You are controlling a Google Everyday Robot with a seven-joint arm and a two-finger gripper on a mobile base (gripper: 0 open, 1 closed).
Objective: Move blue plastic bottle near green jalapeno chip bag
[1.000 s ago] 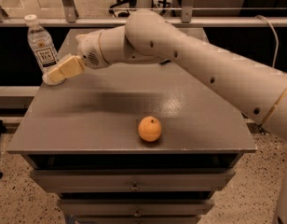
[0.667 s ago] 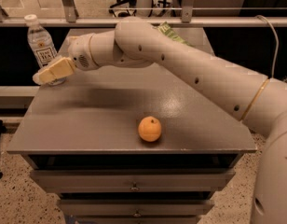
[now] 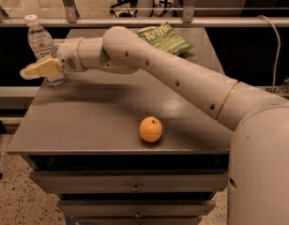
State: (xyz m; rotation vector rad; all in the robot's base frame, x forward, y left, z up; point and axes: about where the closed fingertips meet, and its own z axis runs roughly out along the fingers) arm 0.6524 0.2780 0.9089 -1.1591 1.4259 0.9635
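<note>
The blue plastic bottle (image 3: 38, 40) is a clear bottle with a white cap and a white label. It stands upright at the table's far left corner. My gripper (image 3: 41, 69) is at the bottle's lower half and covers part of it, with the bottle's base showing just below. The green jalapeno chip bag (image 3: 163, 38) lies flat at the back middle of the table, partly behind my arm (image 3: 182, 78), which reaches across from the right.
An orange (image 3: 150, 129) sits near the table's front edge, in the middle. The grey table (image 3: 88, 121) has drawers below its front. A metal railing (image 3: 144, 20) runs behind it. A cable (image 3: 275, 46) hangs at the back right.
My gripper has moved left and slightly down to the bottle's lower half. The arm has swung clear of the chip bag, which now shows. The bottle and orange have not moved.
</note>
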